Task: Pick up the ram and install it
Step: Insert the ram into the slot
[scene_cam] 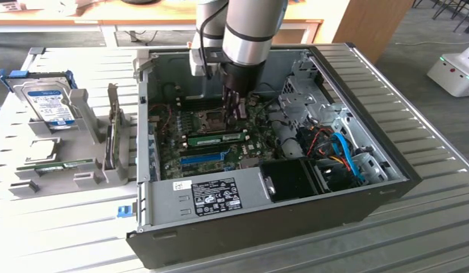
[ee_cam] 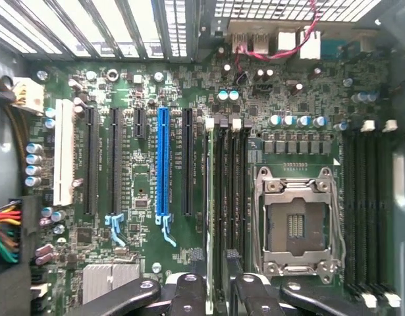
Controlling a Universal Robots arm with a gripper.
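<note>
**Ram stands in its slot, tool open over one end**

The ram [ee_cam: 209,197] stands on edge in the memory slot nearest the long blue slot [ee_cam: 162,164], running straight away from the tool [ee_cam: 216,296]. Its near end lies between the tool's two fingers [ee_cam: 189,293], which stand well apart, wider than the stick is thick, so we judge that the tool has hold of nothing. Beyond one finger lies the bare processor socket [ee_cam: 297,224]. All of it sits inside the open computer case [scene_cam: 386,187] on the worktop [scene_cam: 431,239].

We cannot tell whether the stick is fully home. Our worry: with the tool over one end only, a push there could tip the stick and leave the far end proud, its white catch [ee_cam: 209,122] unlatched. A sideways drift could drag a finger against the stick and strain it.
</note>
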